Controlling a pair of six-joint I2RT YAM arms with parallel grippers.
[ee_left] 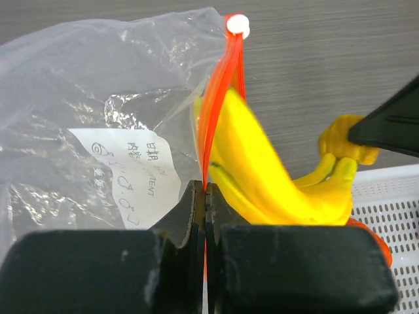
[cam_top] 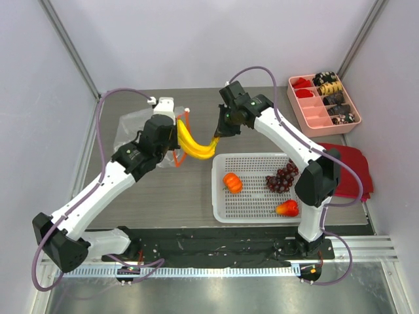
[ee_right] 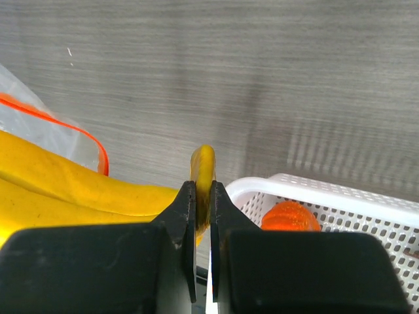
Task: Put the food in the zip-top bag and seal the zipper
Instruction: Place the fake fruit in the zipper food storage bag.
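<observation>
Banana bunch (cam_top: 195, 144): beyond the white basket's (cam_top: 252, 214) left far corner, stem clamped in the right gripper (ee_right: 203, 190), tips at the bag's mouth.
Zip-top bag (cam_top: 134, 131): left of the basket; its zipper (ee_left: 219, 85) is pinched by the left gripper (ee_left: 205, 190).
Pumpkin (cam_top: 232, 182), grape cluster (cam_top: 281, 178), red-orange fruit (cam_top: 287, 209): inside the basket.

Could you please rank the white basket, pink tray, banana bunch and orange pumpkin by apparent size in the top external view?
1. white basket
2. pink tray
3. banana bunch, partly covered, yet clearly third
4. orange pumpkin
</observation>
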